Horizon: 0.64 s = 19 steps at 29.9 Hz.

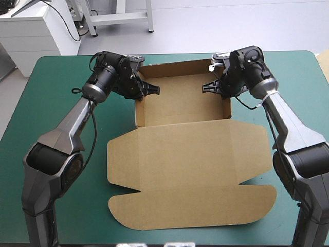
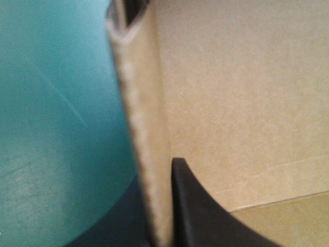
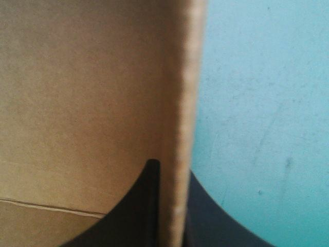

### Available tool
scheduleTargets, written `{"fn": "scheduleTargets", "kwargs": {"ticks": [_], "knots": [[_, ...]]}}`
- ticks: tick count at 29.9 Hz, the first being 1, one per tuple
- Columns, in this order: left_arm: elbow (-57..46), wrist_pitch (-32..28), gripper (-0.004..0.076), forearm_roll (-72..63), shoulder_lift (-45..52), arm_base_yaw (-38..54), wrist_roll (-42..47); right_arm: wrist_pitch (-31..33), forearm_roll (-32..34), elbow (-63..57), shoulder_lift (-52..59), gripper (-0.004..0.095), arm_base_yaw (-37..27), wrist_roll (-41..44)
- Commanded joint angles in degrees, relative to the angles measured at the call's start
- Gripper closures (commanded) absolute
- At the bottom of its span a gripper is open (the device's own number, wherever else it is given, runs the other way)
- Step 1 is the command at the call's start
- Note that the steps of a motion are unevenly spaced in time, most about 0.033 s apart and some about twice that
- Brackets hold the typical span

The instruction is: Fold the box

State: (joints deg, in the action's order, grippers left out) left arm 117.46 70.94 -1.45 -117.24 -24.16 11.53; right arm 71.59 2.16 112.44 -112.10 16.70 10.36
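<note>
The brown box (image 1: pixel 182 103) stands as an open tray at the table's far middle, its walls raised. Its lid (image 1: pixel 190 175) lies flat toward the near edge, flaps spread. My left gripper (image 1: pixel 149 88) is at the tray's left wall and is shut on it. In the left wrist view that wall (image 2: pixel 146 118) runs edge-on between the black fingers (image 2: pixel 195 206) of my left gripper (image 2: pixel 157 175). My right gripper (image 1: pixel 209 87) is shut on the right wall. The right wrist view shows that wall (image 3: pixel 182 103) pinched in my right gripper (image 3: pixel 172 172).
Bare teal-green cover (image 1: pixel 56 87) lies on both sides of the box and along the near edge. A corner of more brown board (image 1: pixel 324 59) shows at the table's far right edge.
</note>
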Motion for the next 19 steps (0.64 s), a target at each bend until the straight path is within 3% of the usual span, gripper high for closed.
{"fn": "scheduleTargets", "kwargs": {"ticks": [1, 7, 10, 12, 16, 19], "knots": [[1.9, 2.8, 0.0731, 0.8, 1.9, -0.4, -1.9, -0.1, -1.1, 1.1, 2.4, 0.0908, -0.9, -3.0], [1.9, 2.1, 0.073, 1.1, 1.1, -0.4, -2.3, -0.1, -2.5, -0.6, 0.3, 0.0908, -1.1, -6.5], [1.9, 2.9, 0.068, 0.0, 1.1, -0.4, -3.8, -0.1, -6.0, -1.5, -0.5, 0.0866, -2.2, -7.4], [1.9, 2.9, 0.0601, -0.4, 1.1, -0.4, -5.8, -0.2, -8.8, -2.1, -0.6, 0.0798, -3.1, -7.4], [1.9, 2.9, 0.0303, -1.5, 1.1, -0.4, -5.8, -0.2, -9.7, -2.2, -0.5, 0.0517, -4.1, -7.5], [2.1, 2.9, 0.0134, -0.5, 1.1, -0.4, -5.8, -0.2, -9.9, -2.1, -0.5, 0.0307, -4.6, -7.3]]}}
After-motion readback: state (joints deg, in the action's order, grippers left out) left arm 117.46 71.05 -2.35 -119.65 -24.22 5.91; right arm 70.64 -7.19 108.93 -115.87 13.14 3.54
